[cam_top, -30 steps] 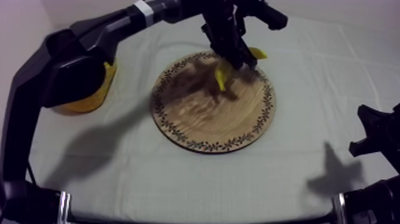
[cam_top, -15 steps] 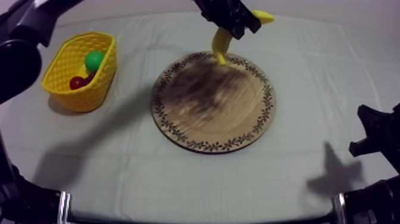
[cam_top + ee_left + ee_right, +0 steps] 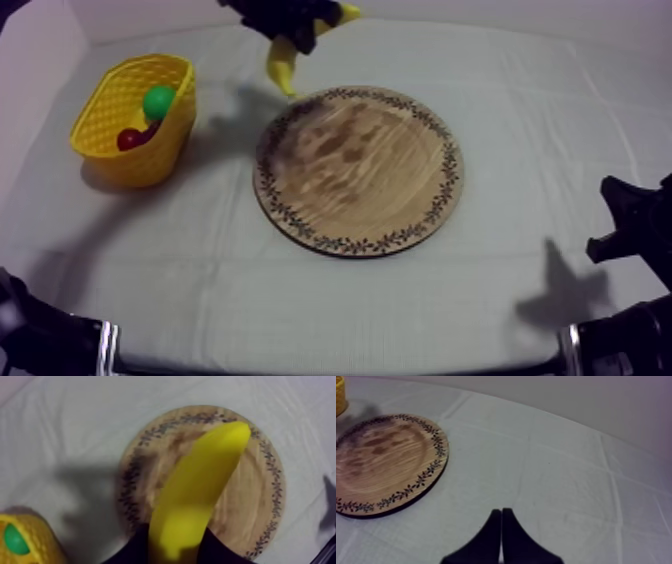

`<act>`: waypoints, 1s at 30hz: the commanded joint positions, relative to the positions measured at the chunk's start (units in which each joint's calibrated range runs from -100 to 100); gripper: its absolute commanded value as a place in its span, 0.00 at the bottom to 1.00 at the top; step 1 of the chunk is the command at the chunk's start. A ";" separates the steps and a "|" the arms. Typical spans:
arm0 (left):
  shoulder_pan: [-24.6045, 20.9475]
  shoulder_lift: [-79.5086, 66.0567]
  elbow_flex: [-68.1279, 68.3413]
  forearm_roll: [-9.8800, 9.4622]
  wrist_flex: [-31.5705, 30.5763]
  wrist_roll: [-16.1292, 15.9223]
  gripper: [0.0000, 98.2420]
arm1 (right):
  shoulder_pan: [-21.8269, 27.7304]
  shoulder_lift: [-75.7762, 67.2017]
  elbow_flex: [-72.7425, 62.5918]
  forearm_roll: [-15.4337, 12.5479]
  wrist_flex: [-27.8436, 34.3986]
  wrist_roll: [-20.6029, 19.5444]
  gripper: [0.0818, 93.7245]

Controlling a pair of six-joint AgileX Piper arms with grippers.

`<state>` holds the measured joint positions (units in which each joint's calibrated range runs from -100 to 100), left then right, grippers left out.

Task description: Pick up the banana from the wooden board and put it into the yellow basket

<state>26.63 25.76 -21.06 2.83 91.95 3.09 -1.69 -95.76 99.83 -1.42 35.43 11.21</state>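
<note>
My left gripper (image 3: 292, 22) is high at the back of the table, shut on the yellow banana (image 3: 283, 63), which hangs in the air beyond the far left rim of the round wooden board (image 3: 357, 170). In the left wrist view the banana (image 3: 197, 491) juts out from between my black fingers (image 3: 135, 548) above the board (image 3: 260, 501). The yellow basket (image 3: 112, 105) stands at the left and holds a green fruit (image 3: 158, 102) and a small red fruit (image 3: 129, 138). My right gripper (image 3: 501, 513) hovers shut on nothing, above the table at the right (image 3: 625, 225).
The board (image 3: 386, 461) carries nothing and lies left of my right gripper in the right wrist view. A corner of the basket (image 3: 22, 541) with the green fruit (image 3: 15, 540) lies beside the board in the left wrist view. Bare cloth surrounds both.
My left gripper has lifted the banana off the board and carried it up and to the left, toward the basket. The left arm has swung out of the way of the basket. The right arm is still.
</note>
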 commanded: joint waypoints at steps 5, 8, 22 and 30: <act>-6.74 -5.81 9.02 -0.07 0.10 -0.29 0.15 | 0.00 0.00 0.05 -0.02 0.05 0.00 0.00; -9.88 -8.38 12.21 -0.11 0.40 -0.60 0.15 | 0.00 0.00 0.05 -0.02 0.05 0.00 0.00; -23.74 -15.54 23.39 -1.27 2.86 -3.01 0.14 | 0.00 0.00 0.05 -0.02 0.05 0.00 0.00; -25.84 -16.79 25.53 -2.42 4.26 -2.76 0.13 | 0.00 0.00 0.05 -0.02 0.05 0.00 0.00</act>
<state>0.80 8.90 4.44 0.44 96.16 0.32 -1.69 -95.76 99.83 -1.42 35.53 11.21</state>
